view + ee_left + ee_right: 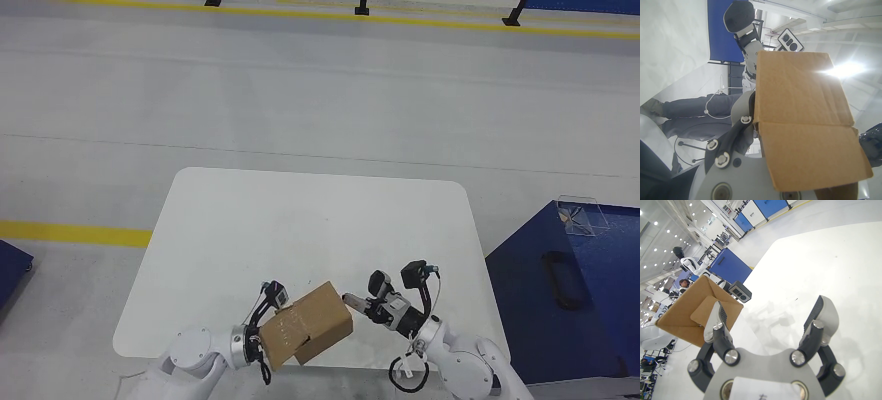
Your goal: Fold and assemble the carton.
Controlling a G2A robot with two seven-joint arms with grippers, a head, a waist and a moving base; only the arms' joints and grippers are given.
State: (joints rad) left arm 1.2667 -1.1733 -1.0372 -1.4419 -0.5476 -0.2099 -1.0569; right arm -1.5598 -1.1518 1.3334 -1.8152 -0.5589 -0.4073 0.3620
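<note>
The brown carton (pixel 310 322) is held tilted above the table's near edge (pixel 200 352). My left gripper (pixel 264 322) is shut on its left end; in the left wrist view the carton (pixel 800 106) sits between the fingers of my left gripper (pixel 806 132), one flap creased toward the camera. My right gripper (pixel 356 300) is open at the carton's right end. In the right wrist view, one finger (pixel 718 317) of my right gripper (pixel 770 311) rests against the folded end flaps of the carton (pixel 687 311), while the other finger (pixel 822 313) is over bare table.
The white table (pixel 320 230) stretches away beyond the carton. A blue cabinet (pixel 570 300) stands close to the table's right side. A clear plastic holder (pixel 580 212) sits on the cabinet's far corner.
</note>
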